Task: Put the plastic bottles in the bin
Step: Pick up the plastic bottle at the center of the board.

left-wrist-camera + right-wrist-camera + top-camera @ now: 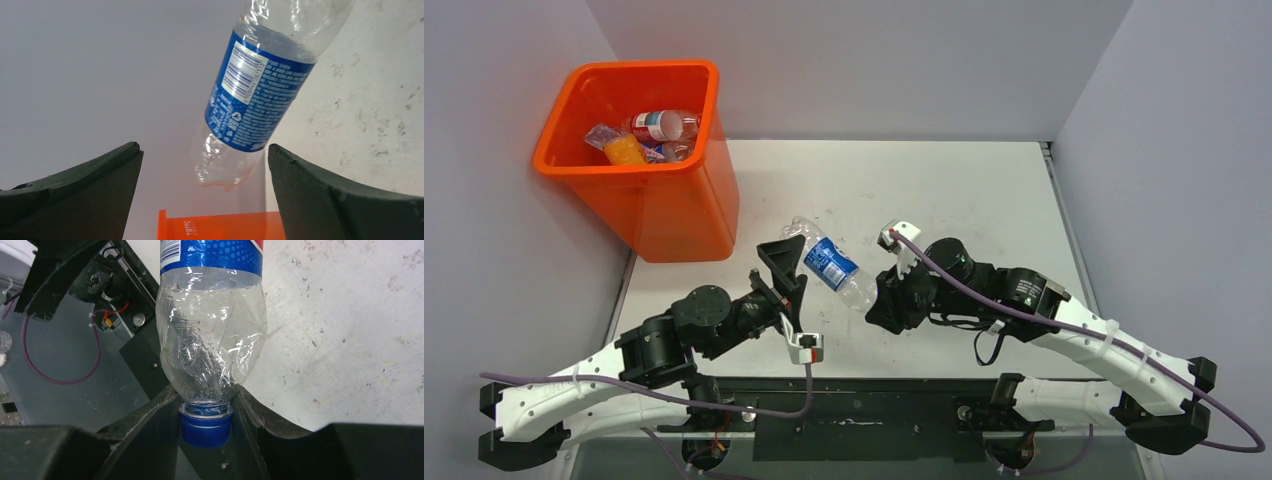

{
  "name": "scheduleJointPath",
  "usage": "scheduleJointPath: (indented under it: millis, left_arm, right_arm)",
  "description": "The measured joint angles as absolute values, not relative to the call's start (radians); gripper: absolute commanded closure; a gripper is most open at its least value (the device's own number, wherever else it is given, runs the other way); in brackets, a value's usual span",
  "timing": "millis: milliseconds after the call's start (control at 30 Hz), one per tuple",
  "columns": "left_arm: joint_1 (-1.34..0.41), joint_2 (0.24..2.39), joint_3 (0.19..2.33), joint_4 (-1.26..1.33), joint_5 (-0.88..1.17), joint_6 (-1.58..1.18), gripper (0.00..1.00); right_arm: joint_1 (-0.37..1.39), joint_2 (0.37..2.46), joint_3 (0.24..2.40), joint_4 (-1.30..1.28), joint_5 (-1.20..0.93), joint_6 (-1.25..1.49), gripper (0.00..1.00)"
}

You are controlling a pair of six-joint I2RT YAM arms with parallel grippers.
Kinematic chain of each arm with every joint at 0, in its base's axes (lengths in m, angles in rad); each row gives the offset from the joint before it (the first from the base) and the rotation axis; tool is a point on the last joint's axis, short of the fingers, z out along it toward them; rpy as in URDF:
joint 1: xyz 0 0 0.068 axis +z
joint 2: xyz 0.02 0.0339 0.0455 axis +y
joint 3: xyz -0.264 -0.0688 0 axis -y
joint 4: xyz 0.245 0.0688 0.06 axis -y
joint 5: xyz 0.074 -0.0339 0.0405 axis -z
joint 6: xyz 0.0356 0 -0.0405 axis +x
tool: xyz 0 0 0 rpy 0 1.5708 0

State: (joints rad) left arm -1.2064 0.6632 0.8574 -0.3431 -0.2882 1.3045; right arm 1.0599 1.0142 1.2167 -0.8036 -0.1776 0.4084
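**Right gripper.** The right gripper (206,412) is found clamped on a crumpled clear plastic bottle (829,262). The grip is taken at the neck, just above the blue cap (206,430), with one black finger pressed against each side. The cap sits down between the fingers, while the body and blue label extend away from the gripper.

**Left gripper.** The left gripper (784,275) is found with its jaws spread wide and nothing grasped. In the left wrist view the base end of the bottle is seen between the two dark fingers (85,195). A clear gap is recorded on either side, and no contact with the bottle is observed.

**Held bottle.** In the top view the bottle is seen slanted over the white table (994,200), between the two arms. The cap end is turned toward the right arm and the base end lies just beside the left gripper. The walls are dented and creased. Whether any part rests on the table surface cannot be told.

**Bin.** The orange bin (686,215) is noted upright at the far left corner, against the grey wall, well apart from the held bottle. Several bottles are seen lying inside it. Among them are a red-labelled bottle (664,125) on its side and an orange-tinted bottle (624,150) beside it. The others in the pile are too jumbled to be counted.

**Table.** The surface is marked with small dark scuffs.
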Motion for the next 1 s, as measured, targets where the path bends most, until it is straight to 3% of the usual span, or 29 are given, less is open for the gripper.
scheduleJointPath:
  millis: [400, 600, 700, 733, 767, 833, 900, 933, 1000]
  left_arm:
    - [-1.261, 0.813, 0.913, -0.429, -0.343, 1.480, 0.00]
    - [-1.262, 0.883, 0.913, -0.431, -0.336, 1.478, 0.21]
    - [-1.262, 0.891, 0.913, -0.415, -0.337, 1.470, 0.41]
    - [-1.262, 0.891, 0.913, -0.407, -0.336, 1.468, 0.45]
    - [-1.262, 0.891, 0.913, -0.398, -0.336, 1.465, 0.45]
    - [-1.262, 0.891, 0.914, -0.381, -0.337, 1.457, 0.45]
    - [-1.263, 0.891, 0.914, -0.375, -0.337, 1.448, 0.45]
    - [-1.264, 0.891, 0.914, -0.372, -0.338, 1.443, 0.45]
    - [-1.266, 0.890, 0.913, -0.354, -0.345, 1.427, 0.45]
  right_arm:
    - [1.051, 1.062, 1.270, -0.853, -0.261, 0.413, 0.95]
    - [1.054, 1.062, 1.295, -0.847, -0.305, 0.412, 0.95]
    - [1.054, 1.062, 1.295, -0.851, -0.308, 0.413, 0.95]
    - [1.054, 1.062, 1.295, -0.852, -0.311, 0.412, 0.92]
    - [1.054, 1.062, 1.295, -0.853, -0.312, 0.413, 0.78]
    - [1.054, 1.061, 1.295, -0.853, -0.312, 0.413, 0.36]
    - [1.054, 1.055, 1.295, -0.850, -0.312, 0.421, 0.07]
    - [1.054, 1.049, 1.296, -0.846, -0.310, 0.423, 0.04]
    - [1.054, 1.035, 1.308, -0.840, -0.307, 0.416, 0.10]
